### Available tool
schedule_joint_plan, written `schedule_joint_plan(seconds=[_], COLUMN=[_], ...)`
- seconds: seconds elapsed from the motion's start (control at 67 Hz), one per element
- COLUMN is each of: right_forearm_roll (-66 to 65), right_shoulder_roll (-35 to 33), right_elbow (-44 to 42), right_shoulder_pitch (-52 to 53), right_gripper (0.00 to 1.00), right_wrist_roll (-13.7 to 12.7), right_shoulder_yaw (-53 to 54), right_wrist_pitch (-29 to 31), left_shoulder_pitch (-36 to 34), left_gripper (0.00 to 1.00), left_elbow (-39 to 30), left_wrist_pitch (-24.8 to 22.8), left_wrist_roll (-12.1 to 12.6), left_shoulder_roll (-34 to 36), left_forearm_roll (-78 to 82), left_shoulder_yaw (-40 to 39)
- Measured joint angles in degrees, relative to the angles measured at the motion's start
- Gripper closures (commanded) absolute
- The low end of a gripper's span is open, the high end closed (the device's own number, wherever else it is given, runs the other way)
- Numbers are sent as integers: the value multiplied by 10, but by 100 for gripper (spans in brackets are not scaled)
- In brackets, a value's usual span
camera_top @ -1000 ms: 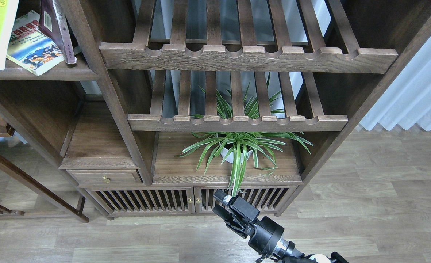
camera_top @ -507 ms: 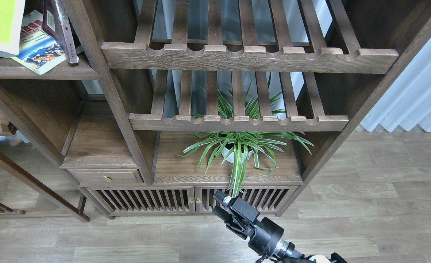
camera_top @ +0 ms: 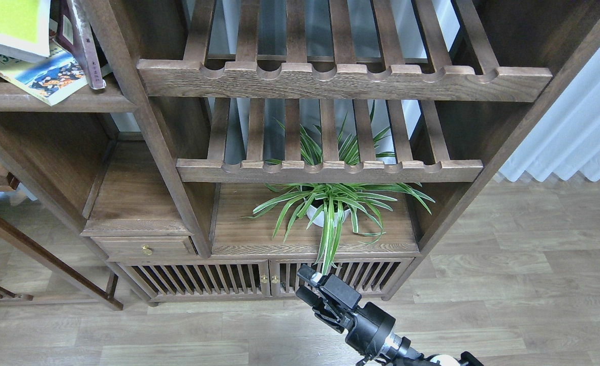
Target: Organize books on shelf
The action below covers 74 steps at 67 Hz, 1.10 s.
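Observation:
The shelf (camera_top: pixel 76 103) is the dark brown board at the top left. The yellow-green book (camera_top: pixel 10 23) lies tilted at the frame's corner, resting over the book with the blue picture (camera_top: pixel 45 76), which lies flat and overhangs the shelf's front edge. The maroon book (camera_top: pixel 79 43) stands leaning against the cabinet post. My right gripper (camera_top: pixel 304 284) is low in the middle, in front of the cabinet's bottom doors, far from the books; its fingers stand apart and hold nothing. My left gripper is out of view.
Two slatted racks with scalloped front rails (camera_top: pixel 340 81) (camera_top: pixel 330 172) fill the middle bay. A potted spider plant (camera_top: pixel 330 208) stands on the board below them. A small drawer (camera_top: pixel 147 248) sits lower left. Wood floor and a white curtain (camera_top: pixel 584 132) are at the right.
The yellow-green book has moved right and laid down flatter, now covering more of the blue-picture book. My right gripper has not moved.

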Motion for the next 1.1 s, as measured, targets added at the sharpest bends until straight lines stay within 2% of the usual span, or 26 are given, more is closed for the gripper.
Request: schedule_joint_plan(seconds=[0.194,0.239,0.328,0.343,0.448,0.537,0.776,0.955,1.104], right_forearm_roll=[0,0,0,0,0,-1,-1,-1,-1], right_shoulder_roll=[0,0,0,0,0,0,0,0,0], right_elbow=[0,0,-1,-1,-1,-1,-2,-2,-5], right_shoulder_pitch=[0,0,0,0,0,0,0,0,1], right_gripper=[0,0,0,0,0,0,0,0,0], right_wrist_roll=[0,0,0,0,0,0,0,0,0], right_shoulder_yaw=[0,0,-1,-1,-1,-2,-2,-2,1], right_wrist_pitch=[0,0,0,0,0,0,0,0,0], left_shoulder_pitch=[-5,-8,-16,-17,-31,-37,-30,16,90], left_gripper=[26,19,12,8,2,2,1,1,1], left_elbow=[2,2,0,0,-5,-17,-102,-145,-208], left_wrist_pitch=[0,0,0,0,0,0,0,0,0], left_wrist_roll=[0,0,0,0,0,0,0,0,0], left_shoulder_roll=[-5,-6,-7,-7,-11,-11,-3,6,42], left_forearm_roll=[0,0,0,0,-2,-6,-10,-10,-11], left_shoulder_yaw=[-1,-2,-3,-3,-7,-10,-20,-20,-21])
